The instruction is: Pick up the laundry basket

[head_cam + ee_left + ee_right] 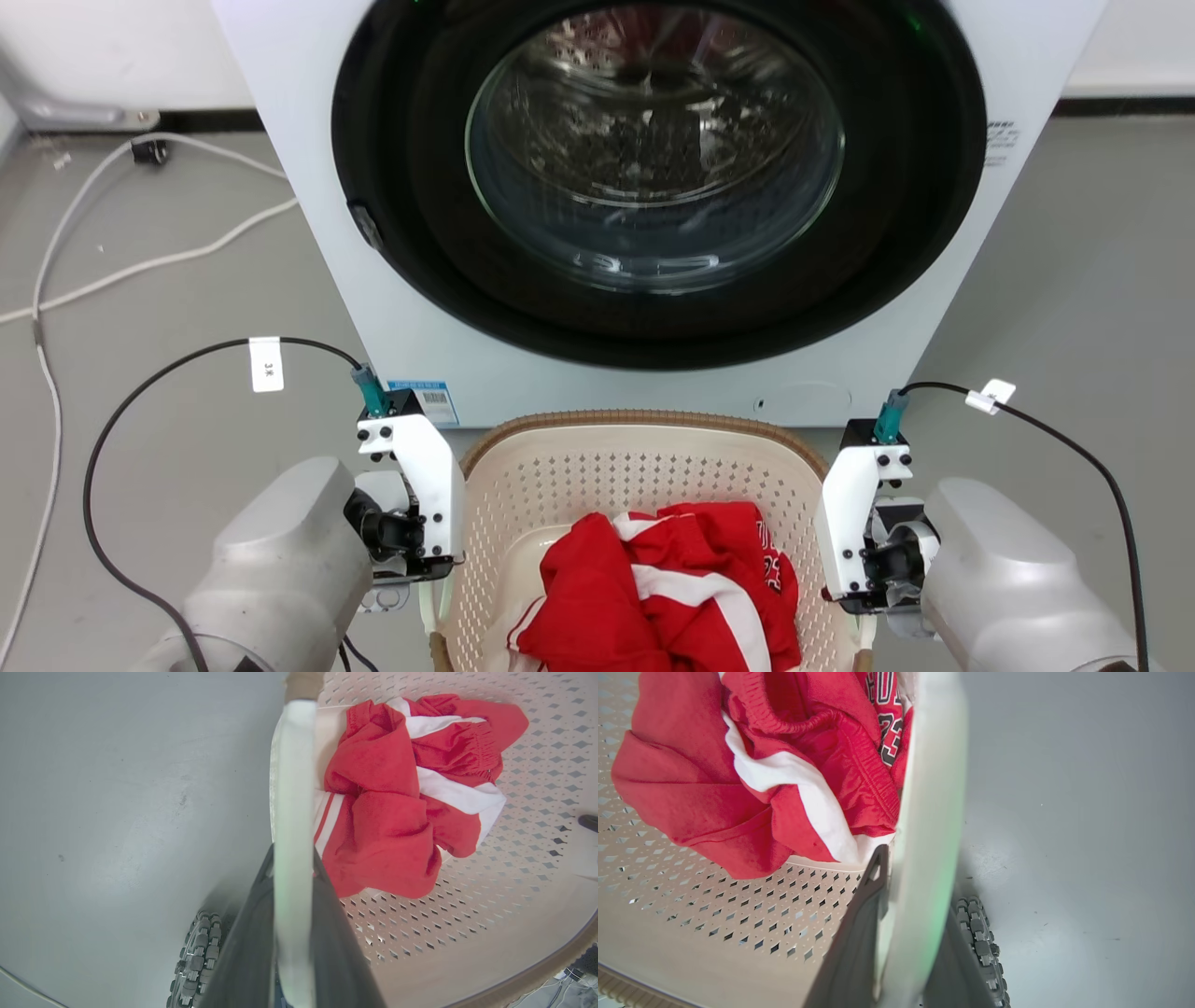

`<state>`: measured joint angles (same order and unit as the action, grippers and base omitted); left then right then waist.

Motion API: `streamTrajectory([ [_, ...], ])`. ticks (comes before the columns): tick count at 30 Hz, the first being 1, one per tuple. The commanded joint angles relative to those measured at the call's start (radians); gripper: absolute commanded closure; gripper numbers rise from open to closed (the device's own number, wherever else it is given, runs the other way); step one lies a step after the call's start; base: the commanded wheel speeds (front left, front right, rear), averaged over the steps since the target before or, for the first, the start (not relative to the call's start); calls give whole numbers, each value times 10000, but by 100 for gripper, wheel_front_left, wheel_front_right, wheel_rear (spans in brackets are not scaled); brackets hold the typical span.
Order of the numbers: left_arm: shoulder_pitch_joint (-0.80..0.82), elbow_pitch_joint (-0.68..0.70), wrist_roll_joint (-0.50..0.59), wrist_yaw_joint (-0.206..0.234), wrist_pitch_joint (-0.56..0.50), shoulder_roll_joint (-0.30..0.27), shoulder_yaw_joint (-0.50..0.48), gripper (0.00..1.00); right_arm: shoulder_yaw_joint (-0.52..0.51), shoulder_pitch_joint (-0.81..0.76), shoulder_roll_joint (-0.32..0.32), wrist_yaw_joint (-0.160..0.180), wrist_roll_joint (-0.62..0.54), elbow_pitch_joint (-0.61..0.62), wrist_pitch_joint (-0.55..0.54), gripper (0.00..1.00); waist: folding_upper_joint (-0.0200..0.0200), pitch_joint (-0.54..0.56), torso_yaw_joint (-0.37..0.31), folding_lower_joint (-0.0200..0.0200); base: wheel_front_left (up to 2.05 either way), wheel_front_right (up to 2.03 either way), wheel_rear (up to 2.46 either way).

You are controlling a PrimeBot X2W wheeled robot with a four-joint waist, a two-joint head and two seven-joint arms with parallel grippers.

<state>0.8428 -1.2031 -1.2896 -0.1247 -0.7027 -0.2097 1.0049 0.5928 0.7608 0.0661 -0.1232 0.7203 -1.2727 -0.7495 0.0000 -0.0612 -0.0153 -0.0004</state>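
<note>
The laundry basket [597, 471] is gripped at both side handles [294, 765], with the left tool [293, 858] and right tool [920, 877] closed on them. A level, simultaneous lift is required next.

Bright, even light, reflections on the door glass [653, 140], close-up basket handles [292, 788] blurred.

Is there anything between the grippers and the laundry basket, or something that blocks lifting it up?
Nothing visible does. The left gripper and the right gripper each clasp the laundry basket by a white side handle held between the fingers. The washing machine stands beyond its far rim.
</note>
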Motion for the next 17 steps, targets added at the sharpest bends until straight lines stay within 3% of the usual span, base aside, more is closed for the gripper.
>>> streamTrajectory([
  [1,-84,112,-156,-103,-35,365,0,100,37,-122,-290,-135,153,76,-14,100,0,429,-15,4,0,0,0],
  [17,-578,-324,-412,-103,-316,722,-49,100,245,-500,-303,-136,411,-66,82,100,0,1436,5,4,0,0,0],
])
